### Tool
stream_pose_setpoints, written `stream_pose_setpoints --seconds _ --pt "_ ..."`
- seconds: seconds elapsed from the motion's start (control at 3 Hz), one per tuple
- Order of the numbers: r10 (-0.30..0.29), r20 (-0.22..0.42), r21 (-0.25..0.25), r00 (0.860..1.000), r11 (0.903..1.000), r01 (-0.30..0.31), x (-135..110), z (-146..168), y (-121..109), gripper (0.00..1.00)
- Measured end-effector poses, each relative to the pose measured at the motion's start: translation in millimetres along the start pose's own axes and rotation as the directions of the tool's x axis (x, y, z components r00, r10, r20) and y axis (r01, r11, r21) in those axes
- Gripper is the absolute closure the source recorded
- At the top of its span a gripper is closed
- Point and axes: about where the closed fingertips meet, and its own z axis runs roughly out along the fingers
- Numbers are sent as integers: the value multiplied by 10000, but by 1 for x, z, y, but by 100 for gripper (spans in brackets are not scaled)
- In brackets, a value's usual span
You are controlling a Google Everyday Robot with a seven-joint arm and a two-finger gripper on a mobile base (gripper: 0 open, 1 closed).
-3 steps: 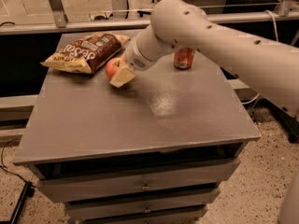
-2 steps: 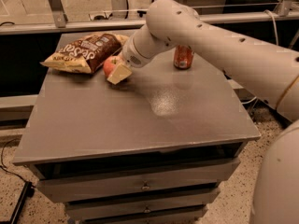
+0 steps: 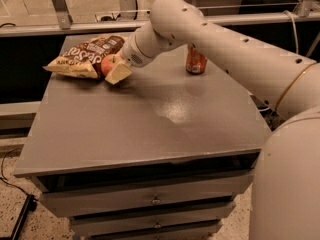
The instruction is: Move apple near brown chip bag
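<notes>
The apple (image 3: 109,64) is red-orange and sits in my gripper (image 3: 115,69) at the back left of the grey table (image 3: 150,129). The gripper is opening around the apple, with a pale finger (image 3: 119,74) showing in front of it. The brown chip bag (image 3: 86,55) lies flat at the table's back left corner, dark brown with pale yellow edges and white lettering. The apple is right beside the bag's right edge, touching or nearly touching it.
An orange soda can (image 3: 195,61) stands upright at the back of the table, right of my arm (image 3: 210,39). The table has drawers (image 3: 155,200) below its front edge. A metal rail (image 3: 60,29) runs behind the table.
My gripper has carried the apple to the left, from a short gap away to right beside the chip bag. The bag and can have not moved.
</notes>
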Motion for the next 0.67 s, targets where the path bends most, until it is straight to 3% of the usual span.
stream_pose_setpoints --seconds 0.33,0.67 --pt "-55 340 -134 9994 9999 59 -11 4 1 13" --pt "-43 416 -433 9991 9990 61 -13 12 7 0"
